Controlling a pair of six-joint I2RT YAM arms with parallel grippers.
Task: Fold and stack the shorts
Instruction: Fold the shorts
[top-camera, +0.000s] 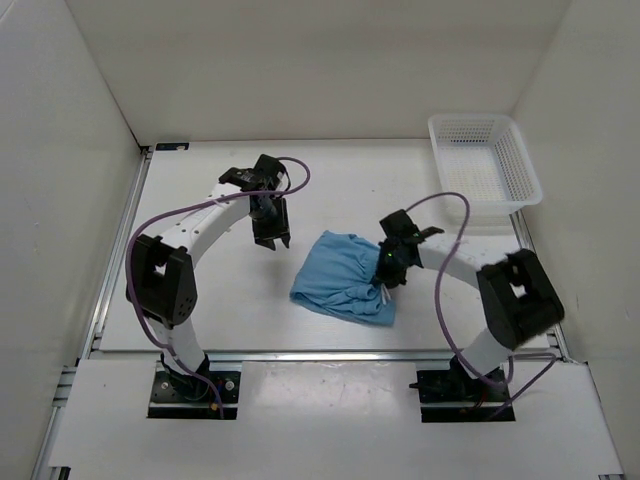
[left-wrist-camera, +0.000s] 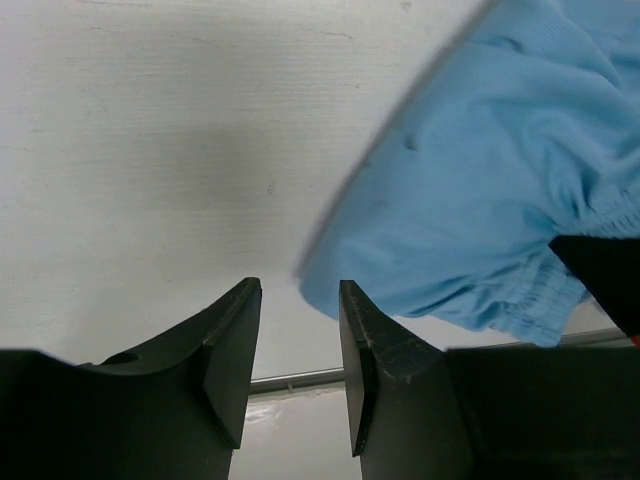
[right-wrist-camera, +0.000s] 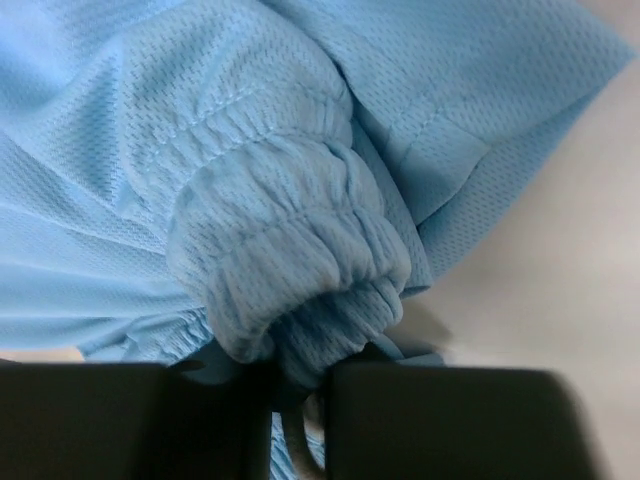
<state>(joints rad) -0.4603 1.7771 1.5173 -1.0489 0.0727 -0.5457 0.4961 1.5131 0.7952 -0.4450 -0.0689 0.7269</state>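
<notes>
Shorts (top-camera: 342, 276) sit bunched in a lump on the counter (top-camera: 330, 190), their gathered waistband (right-wrist-camera: 290, 250) clenched in the right claw (top-camera: 386, 270). Left claw (top-camera: 271, 238) is released and empty, hovering, with a loose fabric corner just ahead of its fingertips. Likely step: spread flat before folding. To do it well, the left claw should pinch that corner and draw it away from the right claw, keeping it low and avoiding twist. The counter is white and smooth, so the cloth should slide. White walls (top-camera: 300, 60) are close. Mesh basket (top-camera: 528, 172) is well beyond the right claw.
</notes>
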